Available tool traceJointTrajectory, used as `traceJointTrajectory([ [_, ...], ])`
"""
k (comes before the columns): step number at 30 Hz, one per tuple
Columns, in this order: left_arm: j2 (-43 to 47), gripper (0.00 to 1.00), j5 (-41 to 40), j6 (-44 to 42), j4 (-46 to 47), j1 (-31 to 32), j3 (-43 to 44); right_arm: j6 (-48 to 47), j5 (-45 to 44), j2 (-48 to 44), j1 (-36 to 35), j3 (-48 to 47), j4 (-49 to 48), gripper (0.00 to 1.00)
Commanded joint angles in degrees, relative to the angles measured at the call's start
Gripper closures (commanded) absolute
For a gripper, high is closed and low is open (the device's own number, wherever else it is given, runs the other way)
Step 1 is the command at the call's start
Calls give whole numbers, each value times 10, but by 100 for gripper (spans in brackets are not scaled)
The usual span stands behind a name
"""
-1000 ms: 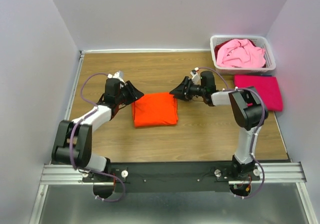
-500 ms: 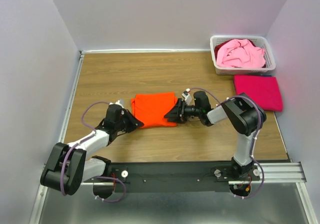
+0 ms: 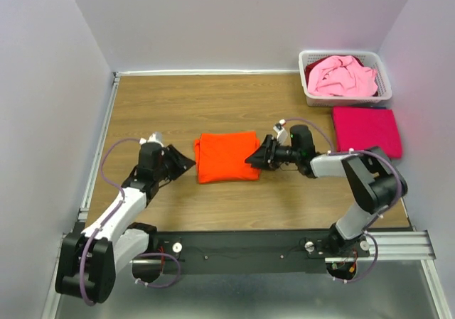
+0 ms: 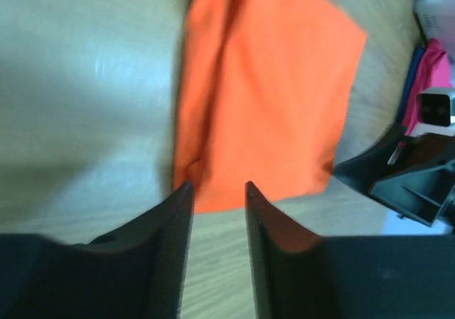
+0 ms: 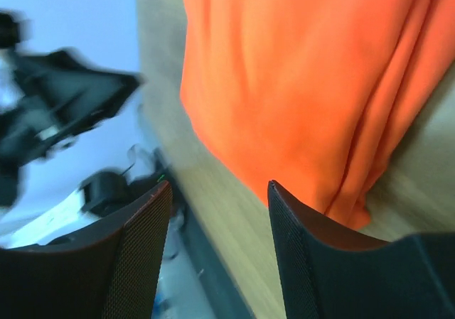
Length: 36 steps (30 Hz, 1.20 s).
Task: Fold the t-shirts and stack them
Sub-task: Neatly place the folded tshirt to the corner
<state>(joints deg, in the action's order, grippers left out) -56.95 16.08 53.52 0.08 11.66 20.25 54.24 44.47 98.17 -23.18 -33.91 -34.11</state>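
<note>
A folded bright orange t-shirt (image 3: pixel 227 156) lies flat near the middle of the wooden counter (image 3: pixel 213 106). The left hand (image 3: pixel 181 165) sits low just left of the orange t-shirt, apart from it. Its fingers are parted by a narrow gap with nothing between them (the left wrist view shows the cloth just beyond the fingertips). The right hand (image 3: pixel 254 157) is at the orange t-shirt's right edge, fingers partly open and gripping nothing. Well to the right of the orange t-shirt lies a folded magenta-red t-shirt (image 3: pixel 367 130). Behind that, a crumpled pale pink t-shirt (image 3: pixel 341 75) fills a white slotted basket (image 3: pixel 384 77).
</note>
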Motion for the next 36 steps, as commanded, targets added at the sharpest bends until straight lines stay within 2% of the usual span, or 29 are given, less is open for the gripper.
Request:
traceJointTrajectory([
  [1, 39, 46, -99, -89, -93, 35, 87, -176, -136, -86, 0, -86, 290, 36],
  [2, 39, 44, -114, -103, -99, 52, 103, -206, -193, -99, 4, -93, 315, 34],
  [3, 35, 41, -129, -129, -105, 97, 136, -214, -218, -123, 8, -99, 364, 33],
  [5, 18, 37, -156, -149, -109, 145, 168, -235, -290, -140, 18, -117, 402, 29],
  [9, -89, 36, -226, -210, -126, 300, 274, -252, -411, -174, 30, -142, 502, 16],
  [12, -180, 39, -264, -248, -140, 387, 348, -258, -489, -190, 48, -149, 544, 3],
  [13, -203, 45, -276, -272, -147, 404, 368, -259, -505, -199, 52, -148, 549, 0],
  [17, -328, 48, -328, -327, -196, 476, 462, -273, -522, -213, 96, -142, 575, 0],
  [20, -400, 48, -340, -358, -228, 510, 530, -273, -498, -221, 134, -130, 583, 0],
  [24, -461, 48, -336, -371, -268, 517, 558, -275, -468, -230, 172, -120, 582, 0],
  [28, -491, 43, -315, -389, -268, 518, 561, -280, -459, -231, 179, -120, 581, 0],
  [36, -546, 42, -323, -403, -277, 518, 585, -280, -422, -218, 179, -119, 579, 0],
])
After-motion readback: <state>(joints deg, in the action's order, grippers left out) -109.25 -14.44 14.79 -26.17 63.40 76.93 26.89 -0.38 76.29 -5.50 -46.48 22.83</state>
